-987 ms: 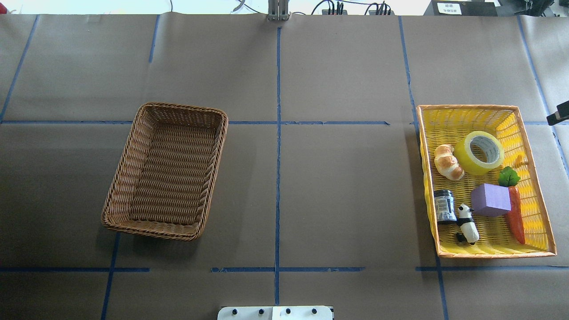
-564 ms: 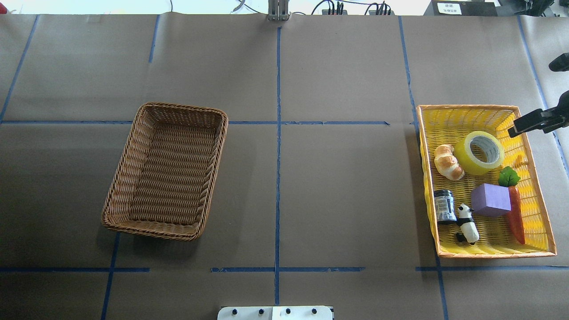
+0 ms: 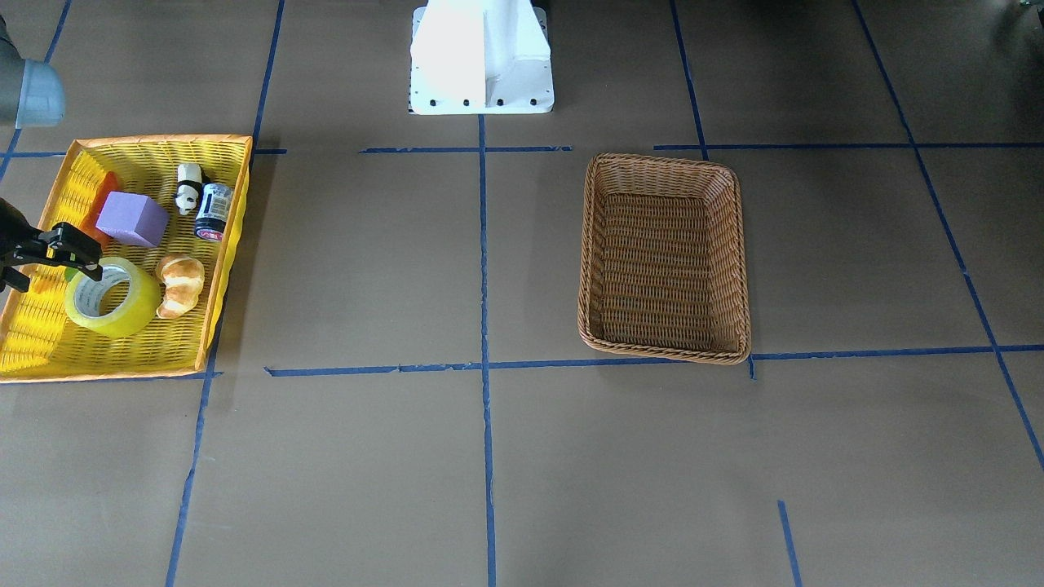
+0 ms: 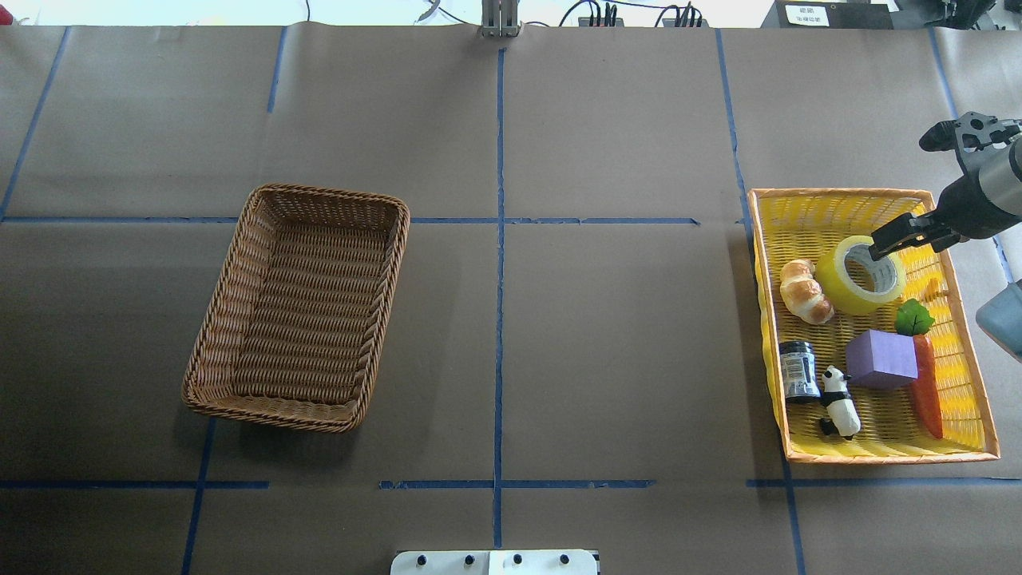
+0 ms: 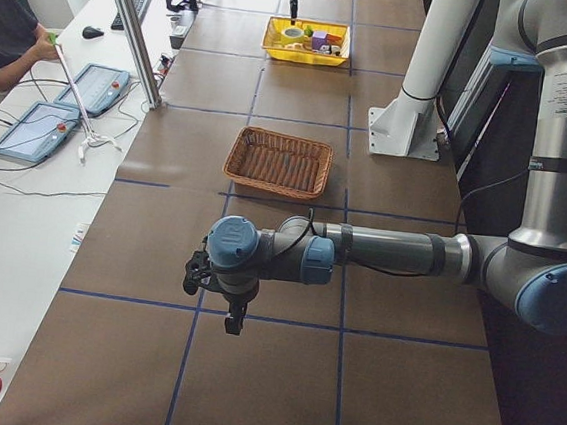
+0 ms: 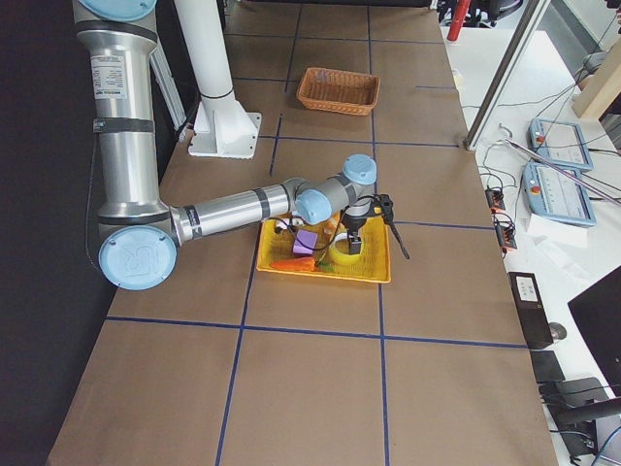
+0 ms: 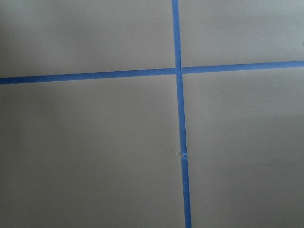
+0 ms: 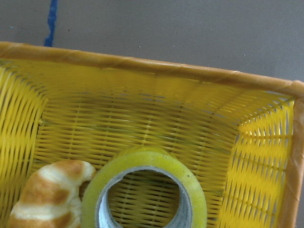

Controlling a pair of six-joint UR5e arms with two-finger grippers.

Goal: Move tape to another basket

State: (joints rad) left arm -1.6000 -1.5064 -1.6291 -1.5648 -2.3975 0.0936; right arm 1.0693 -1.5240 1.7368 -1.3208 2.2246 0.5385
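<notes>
The tape, a yellow roll with a grey-white core, lies in the yellow basket at the table's right, next to a croissant. It also shows in the front view and close up in the right wrist view. My right gripper is open and hovers above the far right part of the yellow basket, one finger over the tape's core, not touching it. The brown wicker basket stands empty left of centre. My left gripper shows only in the exterior left view, and I cannot tell whether it is open or closed.
The yellow basket also holds a croissant, a purple cube, a carrot, a panda figure and a small dark jar. The robot base stands at the table's near edge. Blue tape lines cross the brown table cover.
My right gripper has come in from the right edge and moved left over the yellow basket to above the tape. The tape and both baskets have not moved.
</notes>
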